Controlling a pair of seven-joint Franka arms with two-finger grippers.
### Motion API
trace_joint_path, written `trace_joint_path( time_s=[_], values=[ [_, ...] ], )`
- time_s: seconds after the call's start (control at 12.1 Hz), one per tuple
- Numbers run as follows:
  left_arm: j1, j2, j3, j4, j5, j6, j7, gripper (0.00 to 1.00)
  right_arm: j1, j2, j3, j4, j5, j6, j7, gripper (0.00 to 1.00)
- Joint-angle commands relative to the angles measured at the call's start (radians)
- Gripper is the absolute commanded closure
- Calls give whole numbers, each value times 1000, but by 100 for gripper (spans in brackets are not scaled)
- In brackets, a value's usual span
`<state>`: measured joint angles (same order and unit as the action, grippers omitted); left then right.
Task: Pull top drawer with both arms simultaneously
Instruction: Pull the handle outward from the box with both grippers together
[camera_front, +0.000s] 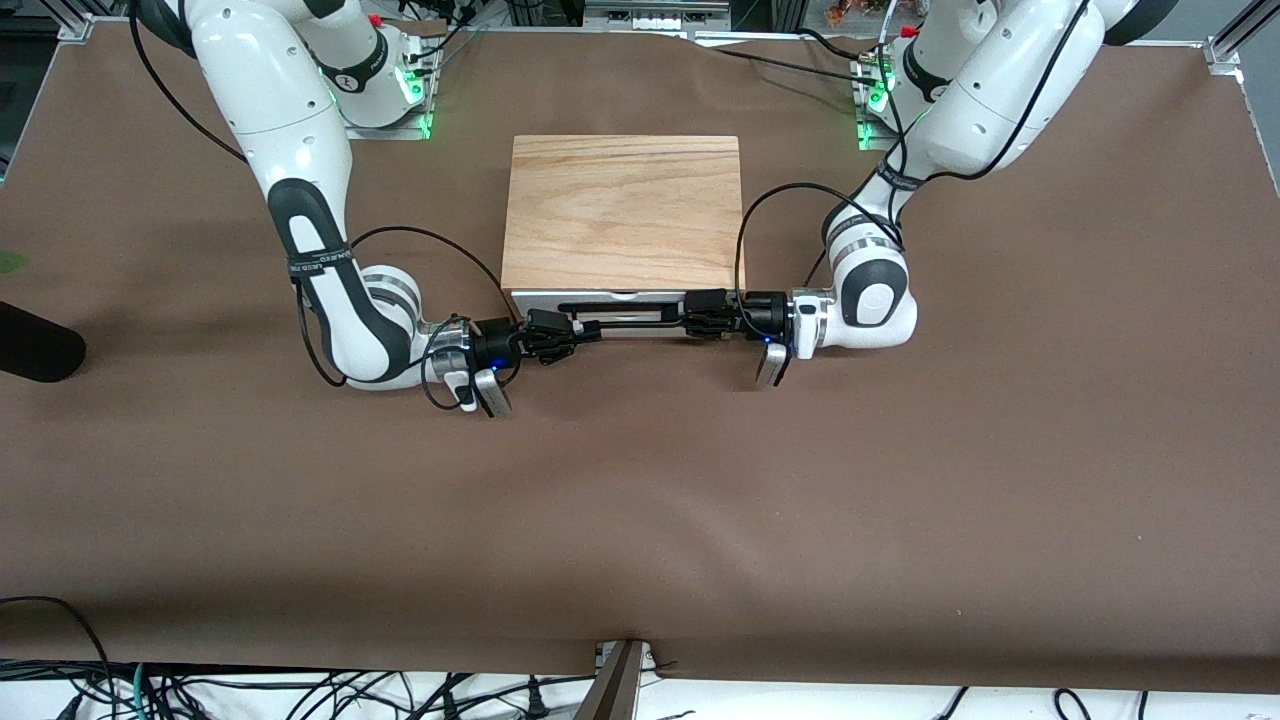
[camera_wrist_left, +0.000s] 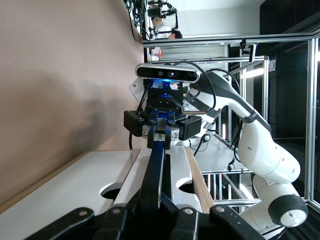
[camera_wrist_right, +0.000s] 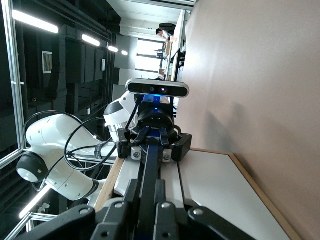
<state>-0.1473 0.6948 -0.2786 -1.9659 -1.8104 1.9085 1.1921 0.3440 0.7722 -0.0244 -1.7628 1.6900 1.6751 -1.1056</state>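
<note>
A brown table (camera_front: 640, 520) fills almost the whole front view, from the upper corners down to the lower edge. Both arms come in from the top of that view: the right arm (camera_front: 300, 190) descends from the upper left corner, the left arm (camera_front: 960, 110) from the upper right, and each bends in toward the centre.

At the centre stands a wooden box (camera_front: 625, 210), its light grained top showing just above the middle of the frame. Along the box's lower edge in the front view runs the top drawer (camera_front: 640, 298), its white front panel only a thin strip from this height; it appears shut or nearly so, though the steep angle makes that hard to judge. The left wrist view shows the white panel (camera_wrist_left: 75, 180) and the right wrist view shows it too (camera_wrist_right: 215, 185).

Across the panel lies the thin black bar handle (camera_front: 625, 318). The left gripper (camera_front: 708, 315) sits at the handle's end toward the left arm's side of the table, just right of centre in the front view, its fingers clenched on the bar. The right gripper (camera_front: 560, 337) sits at the handle's other end, just left of centre, likewise clamped on the bar. In each wrist view the handle (camera_wrist_left: 155, 170) (camera_wrist_right: 149, 175) runs up the middle of the frame to the other arm's gripper.
</note>
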Motion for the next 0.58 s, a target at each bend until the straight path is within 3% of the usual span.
trace_joint_path(
  time_s=[0.0,0.49],
  values=[
    [28,0,-4,27,-15,-22,-29,100,-8,5,-6,65,13,61,53,96],
    [23,32,7,93,-6,10,-137,100,-26,74,-9,186,11,67,78,96]
  ],
)
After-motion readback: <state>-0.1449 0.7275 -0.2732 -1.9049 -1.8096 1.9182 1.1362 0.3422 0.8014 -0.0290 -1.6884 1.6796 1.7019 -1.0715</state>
